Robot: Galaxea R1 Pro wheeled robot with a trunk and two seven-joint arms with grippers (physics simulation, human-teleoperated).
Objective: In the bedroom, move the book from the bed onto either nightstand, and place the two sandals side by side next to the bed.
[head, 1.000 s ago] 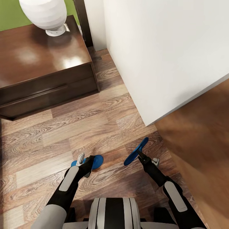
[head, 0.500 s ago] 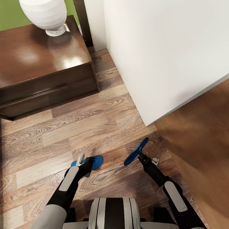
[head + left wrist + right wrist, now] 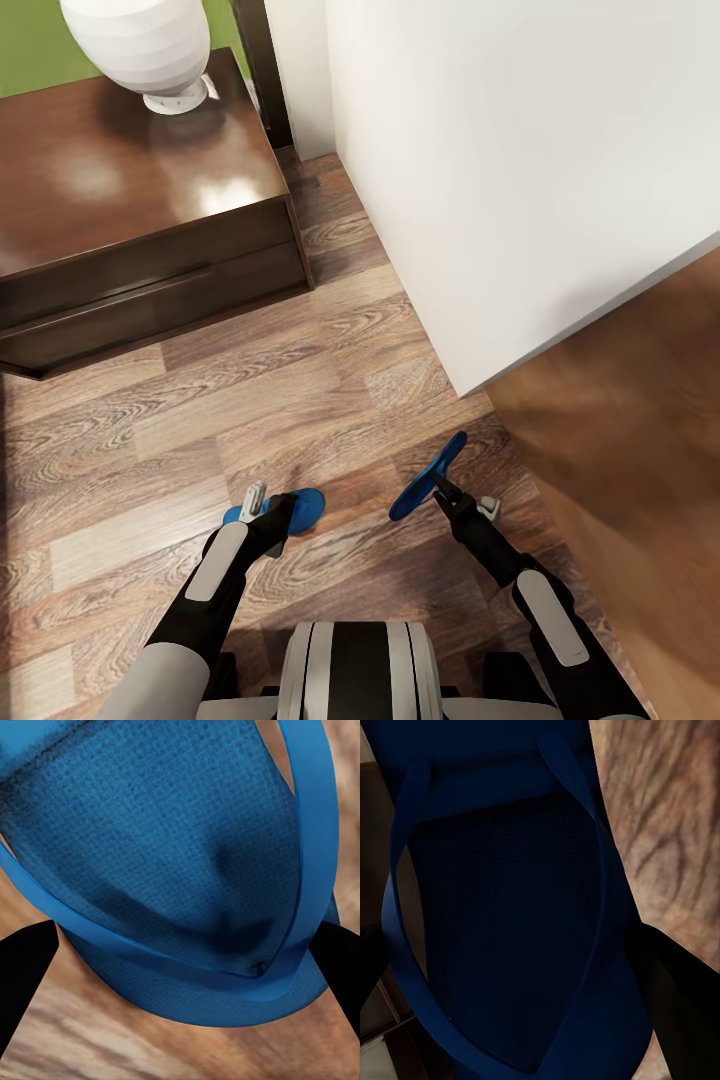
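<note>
We look down over both arms at a light wood-plank floor [image 3: 300, 400]. Our left gripper [image 3: 262, 517] sits low over a bright blue flip-flop sandal [image 3: 303, 506] that it holds above the planks at near left. From the left wrist camera the blue sandal [image 3: 172, 870] is sole down with its thong straps [image 3: 311, 840] arching over the woven footbed, and the two black fingertips [image 3: 22, 975] stand wide to either side of the toe end, at the strap, so this gripper is holding the sandal.

Our right gripper [image 3: 442, 492] is at the near end of the second bright blue flip-flop sandal [image 3: 432, 472], which is held tilted on its edge, its far tip pointing toward the bed. In the right wrist camera that sandal [image 3: 510, 945] is in deep shadow and very close, with a black finger [image 3: 682, 1012] just beside its rim; the fingers are clamped on it. The two sandals are held near one another but apart, above the floor between us and the bed.

The large bed with its plain light grey mattress side [image 3: 520, 180] rises at far right, its brown wooden frame [image 3: 640, 420] running along the right. At far left stands a low dark-brown wooden nightstand with a glossy top [image 3: 130, 200], carrying a white ribbed lamp base [image 3: 140, 45].
</note>
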